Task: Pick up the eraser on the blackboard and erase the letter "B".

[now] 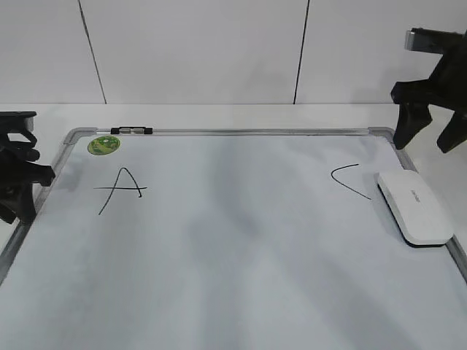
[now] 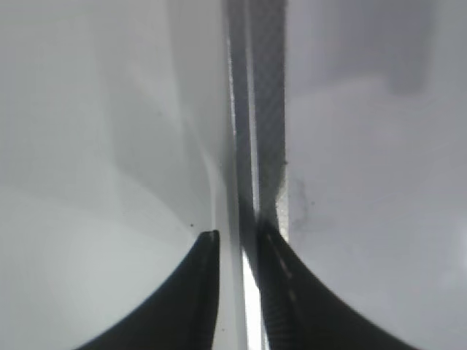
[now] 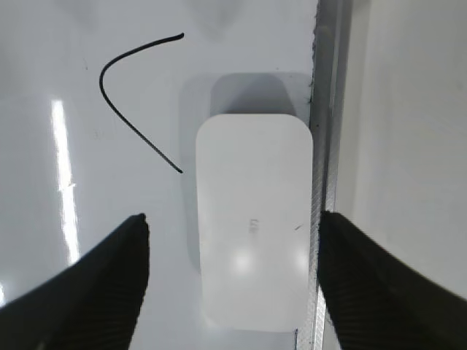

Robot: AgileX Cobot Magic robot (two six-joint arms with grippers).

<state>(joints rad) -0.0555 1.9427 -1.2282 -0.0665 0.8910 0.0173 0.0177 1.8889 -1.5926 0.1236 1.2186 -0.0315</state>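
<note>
Matte black left pincer (image 1: 16,171) and right pincer (image 1: 430,131), tapered ribbed fingers (image 3: 102,292)

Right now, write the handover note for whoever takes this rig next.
Left gripper: fingers almost together, empty, over the blackboard's left frame.
Right gripper: open, above the eraser, not touching it.
Eraser: flat on the board beside the right frame, next to the "C".
Board: only "A" and "C" show; no "B" is visible between them.
Left: probably nothing to erase; check the middle for traces.
</note>
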